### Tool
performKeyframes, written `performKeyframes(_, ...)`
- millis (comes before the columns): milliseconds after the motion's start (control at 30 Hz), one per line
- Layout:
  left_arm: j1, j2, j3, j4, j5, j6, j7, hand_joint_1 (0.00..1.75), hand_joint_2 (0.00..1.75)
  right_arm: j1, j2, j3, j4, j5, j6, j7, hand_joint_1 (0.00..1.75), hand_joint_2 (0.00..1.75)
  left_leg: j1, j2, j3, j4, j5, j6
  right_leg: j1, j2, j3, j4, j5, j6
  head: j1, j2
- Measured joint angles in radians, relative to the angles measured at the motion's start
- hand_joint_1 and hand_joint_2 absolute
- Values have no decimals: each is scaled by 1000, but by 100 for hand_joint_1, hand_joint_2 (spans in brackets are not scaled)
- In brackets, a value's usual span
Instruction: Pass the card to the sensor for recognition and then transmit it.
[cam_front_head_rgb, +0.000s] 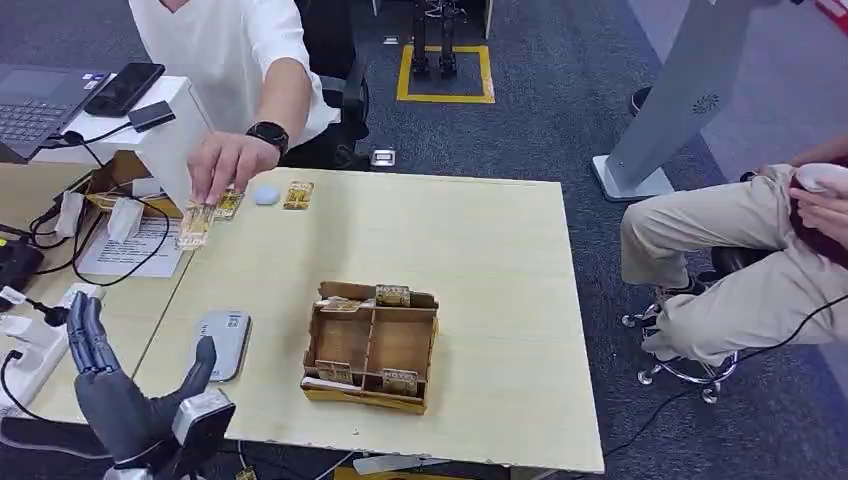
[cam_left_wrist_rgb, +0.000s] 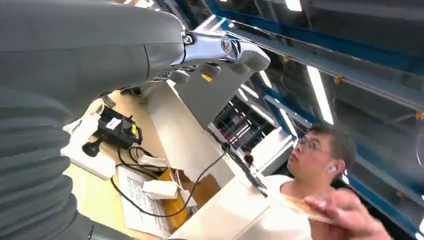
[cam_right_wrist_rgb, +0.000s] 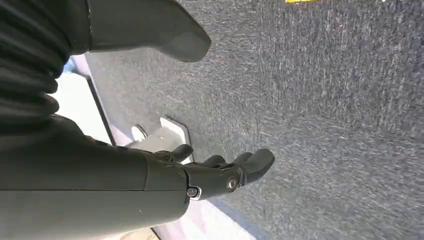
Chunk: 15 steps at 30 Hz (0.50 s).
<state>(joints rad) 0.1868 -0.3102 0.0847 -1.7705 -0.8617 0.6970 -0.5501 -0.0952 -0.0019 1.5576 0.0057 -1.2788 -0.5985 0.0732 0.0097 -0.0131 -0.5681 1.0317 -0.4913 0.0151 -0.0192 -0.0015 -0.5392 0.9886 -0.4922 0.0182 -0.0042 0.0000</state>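
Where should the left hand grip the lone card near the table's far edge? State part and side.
Probably pinch the card across opposite edges, coming down from above: it lies flat on the table, with no raised part to catch. The left hand, open at the near corner, is far from it.

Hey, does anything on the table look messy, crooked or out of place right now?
Mostly the cards: several lie loose and askew at the far left edge, under a person's hand, not in the box. The box sits slightly skewed, its cardboard edges ragged.
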Motion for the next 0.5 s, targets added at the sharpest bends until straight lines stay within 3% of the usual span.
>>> performKeyframes(500,-102,15,0,96,-54,0,70,0,175,-4,-18,0,-3,45,0,19,0,175,0,0,0,0,0,0,0,0,0,0,0,0,0,0)
